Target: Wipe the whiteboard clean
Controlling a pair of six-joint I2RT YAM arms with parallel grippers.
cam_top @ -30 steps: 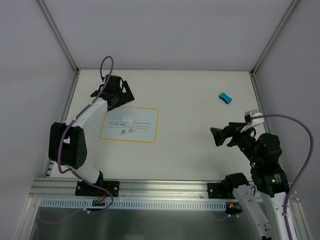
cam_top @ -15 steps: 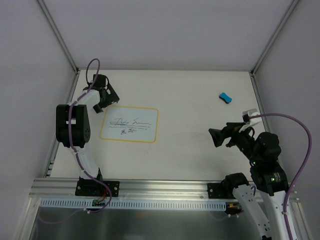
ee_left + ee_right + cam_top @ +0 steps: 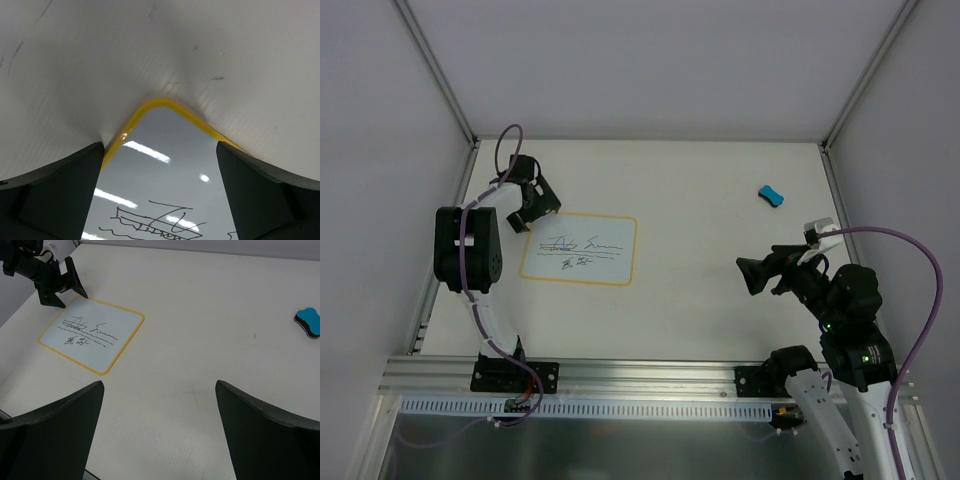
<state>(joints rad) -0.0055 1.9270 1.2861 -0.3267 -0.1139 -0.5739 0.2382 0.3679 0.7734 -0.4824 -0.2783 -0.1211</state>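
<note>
The whiteboard (image 3: 580,249) lies flat at the left middle of the table, white with a yellow rim and black scribbles. It also shows in the right wrist view (image 3: 92,334) and its corner fills the left wrist view (image 3: 165,170). My left gripper (image 3: 532,210) is open and empty, low over the board's far left corner, its jaws straddling that corner. My right gripper (image 3: 757,273) is open and empty, held above the table at the right. The blue eraser (image 3: 772,194) lies at the far right, also in the right wrist view (image 3: 307,322).
Grey enclosure walls and metal frame posts surround the table (image 3: 700,300). An aluminium rail (image 3: 630,375) runs along the near edge. Purple cables loop off both arms.
My left arm has drawn back and swung left, bringing its gripper from behind the board to the board's far left corner. My right gripper has barely moved.
</note>
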